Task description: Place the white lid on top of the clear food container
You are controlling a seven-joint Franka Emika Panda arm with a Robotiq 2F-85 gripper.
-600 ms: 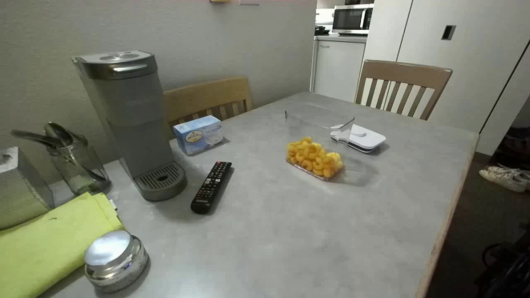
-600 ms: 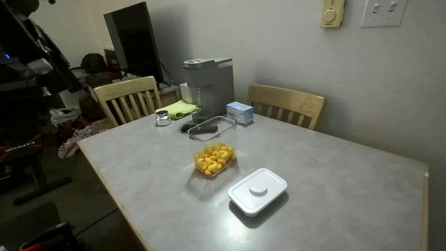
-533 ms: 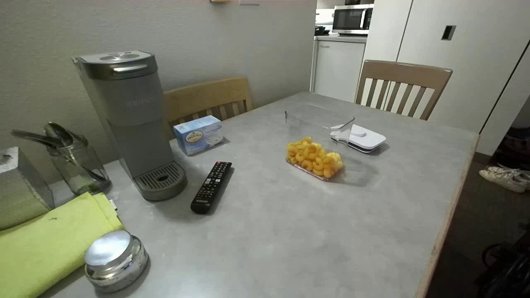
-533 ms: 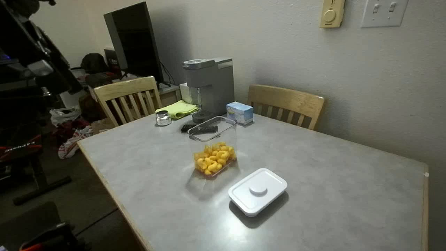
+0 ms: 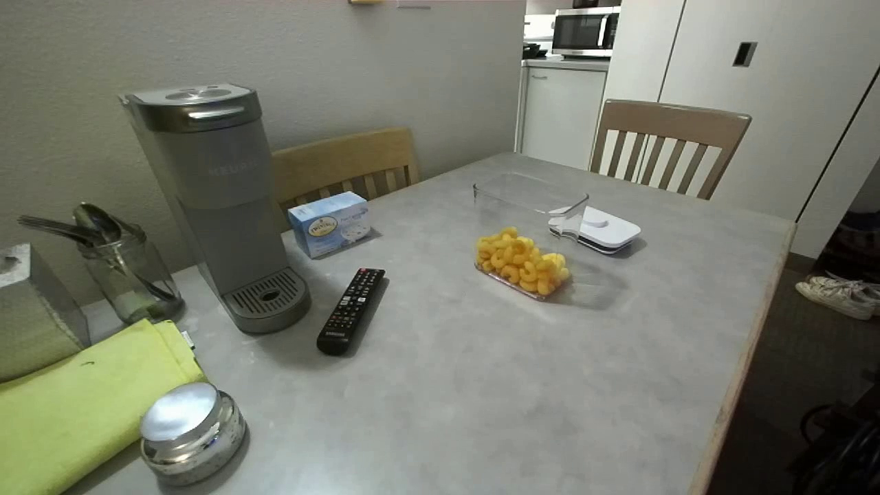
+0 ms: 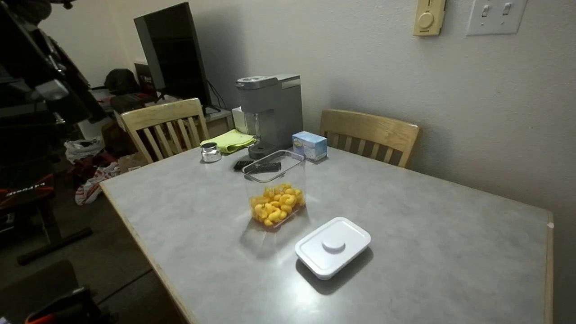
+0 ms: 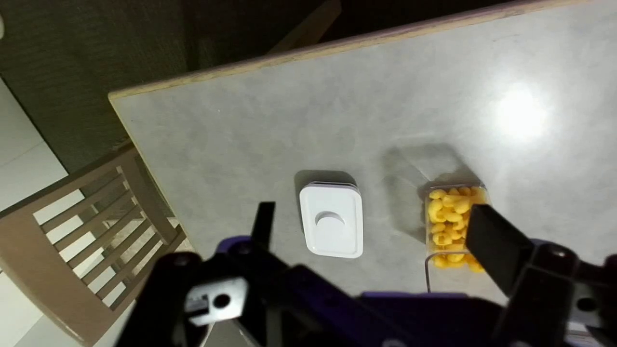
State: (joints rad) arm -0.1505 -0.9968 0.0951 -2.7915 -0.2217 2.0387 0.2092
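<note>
Neither white lid [image 7: 332,221] nor clear food container [image 6: 289,177] has moved: both lie beyond our spread fingers [image 7: 499,248]; placing seems unstarted.

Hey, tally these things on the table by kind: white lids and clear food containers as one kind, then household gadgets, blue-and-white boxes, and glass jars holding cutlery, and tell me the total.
Container pieces: 2 (white lid, clear food container)
Gadgets: 2 (coffee maker, remote)
Blue-and-white box: 1
Glass cutlery jar: 1
Total: 6
</note>
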